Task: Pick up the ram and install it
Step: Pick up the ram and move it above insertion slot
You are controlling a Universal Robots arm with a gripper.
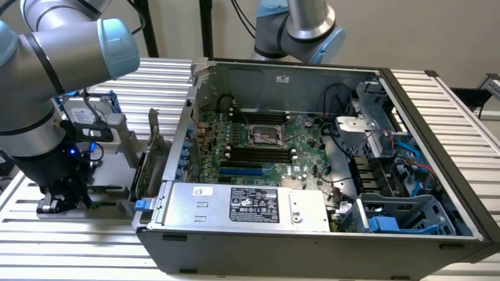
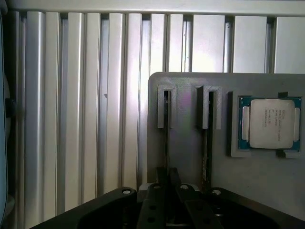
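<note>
Gripper [image 2: 169,185]: nearest your wrist camera, low over the grey holder [image 2: 188,148]. Its fingers [image 2: 157,205] are clenched from both sides on the upper edge of the ram [image 2: 167,138].
Ram: you see it edge-on, upright in one slot of the holder, not yet lifted out.
Holder: lies flat on the slatted table [image 2: 86,119].
Second stick [image 2: 208,143]: upright in the holder's neighbouring slot, just beside the ram and apart from the fingers.
Processor chip [image 2: 271,123]: flat in a pocket of the holder, beyond the second stick from the ram.
Computer case [image 1: 312,252]: open, on the exterior view's right of the holder, with its motherboard [image 1: 266,146] facing up.
</note>
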